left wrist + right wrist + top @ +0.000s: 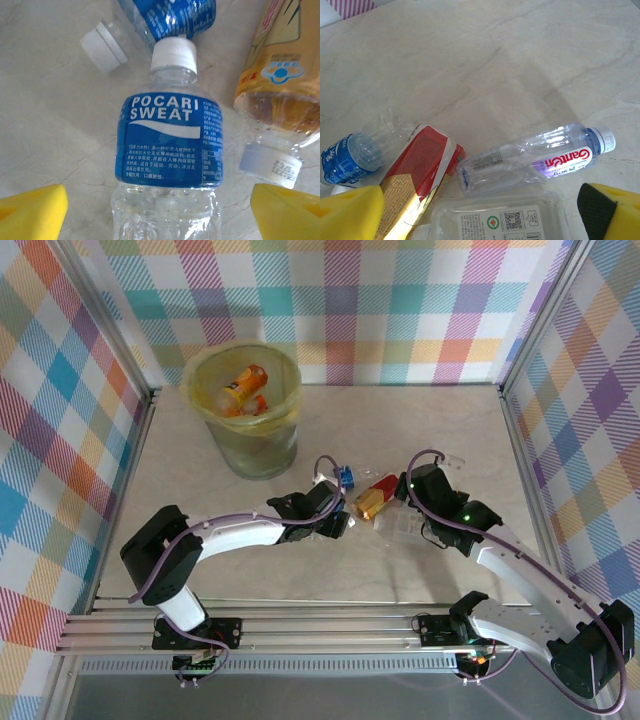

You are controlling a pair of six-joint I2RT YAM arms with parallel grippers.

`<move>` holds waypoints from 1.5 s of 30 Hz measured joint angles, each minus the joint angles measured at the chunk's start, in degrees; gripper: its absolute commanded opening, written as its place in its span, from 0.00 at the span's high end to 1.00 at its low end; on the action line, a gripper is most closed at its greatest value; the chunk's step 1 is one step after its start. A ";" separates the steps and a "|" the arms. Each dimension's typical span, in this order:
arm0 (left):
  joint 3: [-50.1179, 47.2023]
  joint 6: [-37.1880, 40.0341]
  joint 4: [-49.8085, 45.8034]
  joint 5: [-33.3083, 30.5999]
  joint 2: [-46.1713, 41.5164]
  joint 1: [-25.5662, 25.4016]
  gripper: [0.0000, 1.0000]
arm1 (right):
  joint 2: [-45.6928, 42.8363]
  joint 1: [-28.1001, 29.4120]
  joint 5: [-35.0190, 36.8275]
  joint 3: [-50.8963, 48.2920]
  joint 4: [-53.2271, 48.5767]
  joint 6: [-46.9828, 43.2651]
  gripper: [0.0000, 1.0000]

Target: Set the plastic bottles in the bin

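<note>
The left fingers stand wide, one on either side of the blue-labelled bottle, probably set there to close on its clear body; neither visibly touches it. It lies flat on the bench between them, white cap pointing away, droplets inside, seemingly uncrushed. The right fingers are wide too, a clear crushed bottle just beyond them. The bin, well beyond both, holds an orange bottle.

Pale marbled table, bright plaid walls
</note>
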 measured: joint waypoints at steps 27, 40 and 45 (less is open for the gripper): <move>0.09 -3.65 -1.70 1.68 2.95 2.23 0.15 | -0.04 0.00 -1.20 -0.33 0.02 0.00 0.00; 0.31 -3.61 -2.99 1.84 5.09 2.93 0.21 | -0.02 0.00 -1.40 -0.33 0.07 -0.04 0.00; 0.42 -3.45 -3.63 2.64 4.79 2.93 0.30 | 0.11 0.00 -1.49 -0.33 0.24 -0.07 0.00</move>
